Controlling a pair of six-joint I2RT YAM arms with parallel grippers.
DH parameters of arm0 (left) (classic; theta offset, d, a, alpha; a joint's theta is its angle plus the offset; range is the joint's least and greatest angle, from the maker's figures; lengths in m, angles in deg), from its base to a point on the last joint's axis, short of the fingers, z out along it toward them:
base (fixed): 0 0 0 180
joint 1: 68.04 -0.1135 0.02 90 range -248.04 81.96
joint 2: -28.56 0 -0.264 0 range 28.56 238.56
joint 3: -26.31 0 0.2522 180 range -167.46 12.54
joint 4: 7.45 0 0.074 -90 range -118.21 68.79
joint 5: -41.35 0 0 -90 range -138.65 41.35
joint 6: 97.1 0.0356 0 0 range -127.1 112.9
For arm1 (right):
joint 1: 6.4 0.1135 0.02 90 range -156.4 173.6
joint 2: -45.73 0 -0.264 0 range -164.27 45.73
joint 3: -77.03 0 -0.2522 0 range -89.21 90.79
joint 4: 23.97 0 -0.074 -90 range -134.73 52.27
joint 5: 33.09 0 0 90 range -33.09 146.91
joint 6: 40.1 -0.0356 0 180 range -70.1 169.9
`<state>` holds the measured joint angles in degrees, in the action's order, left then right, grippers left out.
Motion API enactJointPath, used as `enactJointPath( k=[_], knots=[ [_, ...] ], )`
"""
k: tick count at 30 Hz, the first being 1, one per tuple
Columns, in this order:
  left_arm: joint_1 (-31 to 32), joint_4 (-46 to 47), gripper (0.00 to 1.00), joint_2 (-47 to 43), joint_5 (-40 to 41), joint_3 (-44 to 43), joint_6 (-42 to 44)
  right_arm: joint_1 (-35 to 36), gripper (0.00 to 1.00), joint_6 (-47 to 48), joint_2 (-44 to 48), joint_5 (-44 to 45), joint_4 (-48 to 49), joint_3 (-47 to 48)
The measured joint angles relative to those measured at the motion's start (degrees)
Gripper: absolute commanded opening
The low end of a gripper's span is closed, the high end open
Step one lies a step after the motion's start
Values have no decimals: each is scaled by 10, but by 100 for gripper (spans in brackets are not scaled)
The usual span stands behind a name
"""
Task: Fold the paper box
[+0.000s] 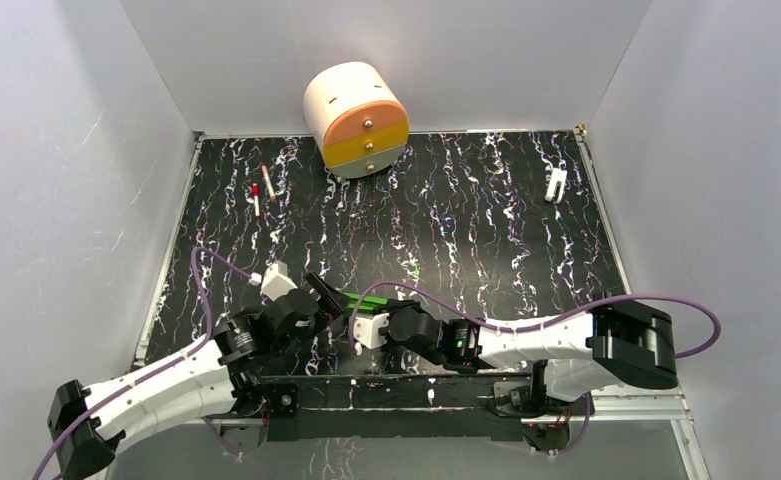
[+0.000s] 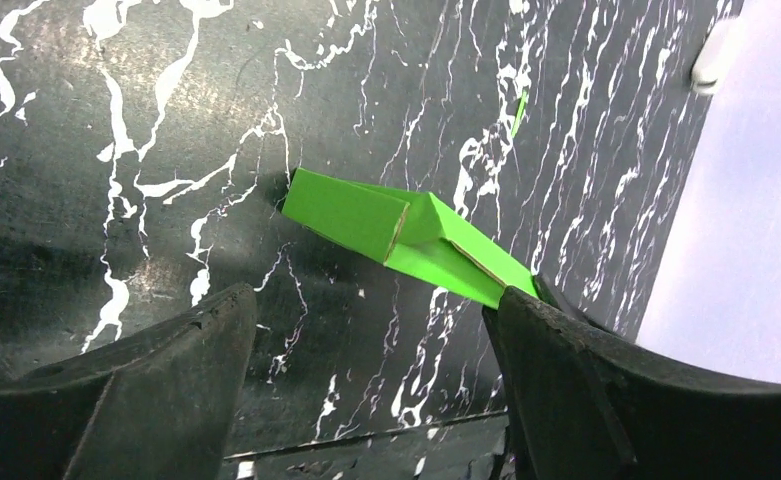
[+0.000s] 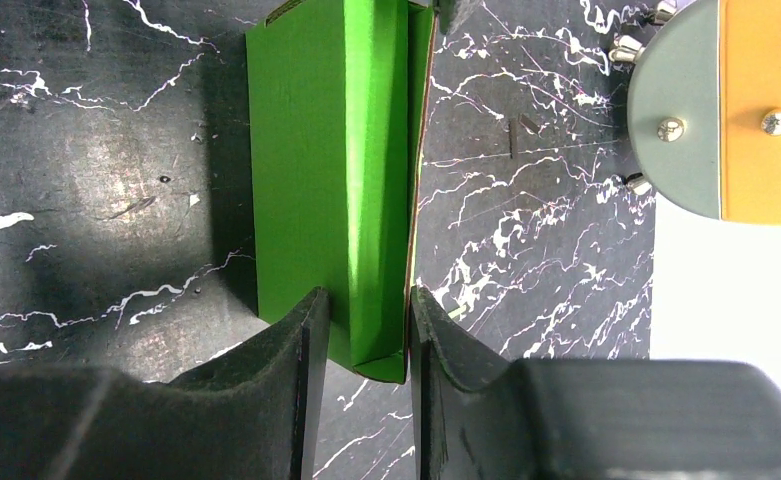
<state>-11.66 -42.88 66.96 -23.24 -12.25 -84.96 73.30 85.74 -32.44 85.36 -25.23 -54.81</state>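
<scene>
Though pinched in right jaws, paper box (image 3: 326,180) half-hidden overhead.

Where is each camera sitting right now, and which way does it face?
Top external: above and behind, looking down on the table; left arm and right arm reach in from the bottom.
Left wrist: on the left arm, facing the green box past the open left gripper.
Right wrist: on the right arm, looking along the box clamped in the right gripper, toward the drawer unit.
Shared: the box shows in all three.

The paper box (image 1: 358,299) is near the table's (image 1: 486,230) front edge, drawer unit (image 1: 356,118) far behind.
</scene>
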Motion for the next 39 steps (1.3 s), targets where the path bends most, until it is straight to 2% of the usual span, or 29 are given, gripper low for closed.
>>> enactJointPath(
  k=[5, 12, 19, 28, 39],
  knots=[
    [0, 4, 76, 16, 26, 1, -60, 1, 29, 0, -2, 3, 3, 0],
    [0, 47, 72, 30, 60, 9, -99, 2, 28, 0, -7, 7, 12, 0],
    [-15, 93, 56, 88, 53, 21, -120, 3, 28, 0, -9, 9, 14, 0],
    [-47, 171, 43, 93, 32, 62, -134, 2, 27, -2, -15, 10, 17, 4],
    [-53, 248, 21, 86, 20, 106, -157, 3, 27, -9, -19, 15, 25, 4]
  ],
)
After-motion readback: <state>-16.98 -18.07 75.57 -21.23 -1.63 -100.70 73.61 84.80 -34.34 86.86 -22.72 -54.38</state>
